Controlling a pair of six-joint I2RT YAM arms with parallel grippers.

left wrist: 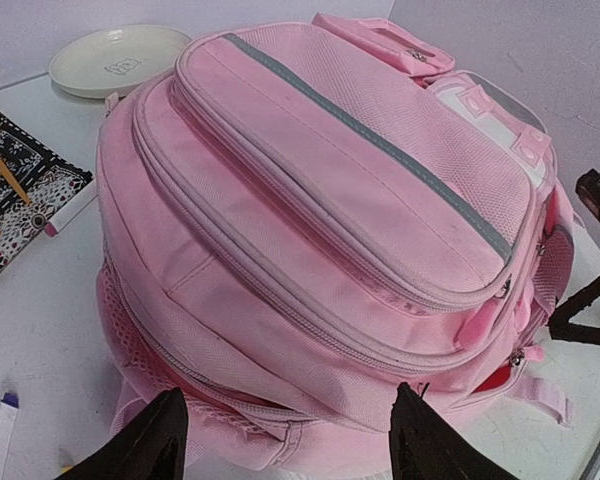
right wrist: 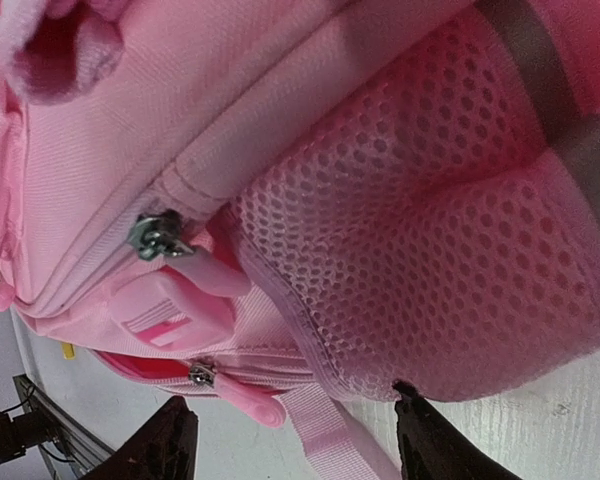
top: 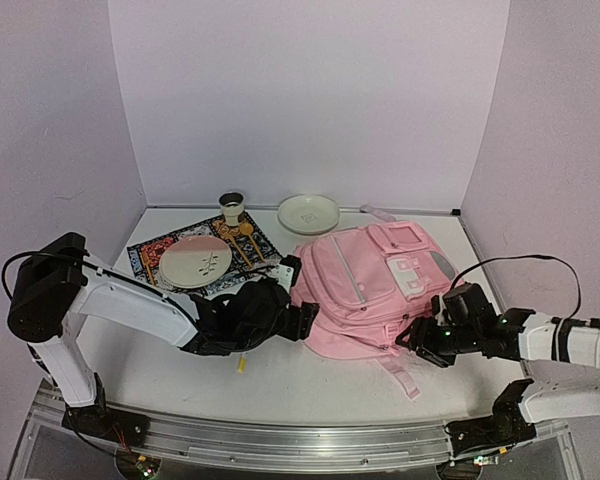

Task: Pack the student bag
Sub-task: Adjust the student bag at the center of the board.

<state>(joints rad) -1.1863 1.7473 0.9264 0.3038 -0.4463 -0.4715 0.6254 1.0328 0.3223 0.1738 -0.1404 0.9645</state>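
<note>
**Both claws spread wide at the pink bag**

The student bag (top: 370,285) lies flat at centre right of the table (top: 180,375). The left claw (left wrist: 285,445) gapes at its left edge, nothing pinched. The right claw (right wrist: 290,440) is open too, fingers just below the mesh side pocket (right wrist: 450,250).

both arms stretched low, left gripper (left wrist: 285,445) and right gripper (right wrist: 292,440) with jaws apart.
</note>
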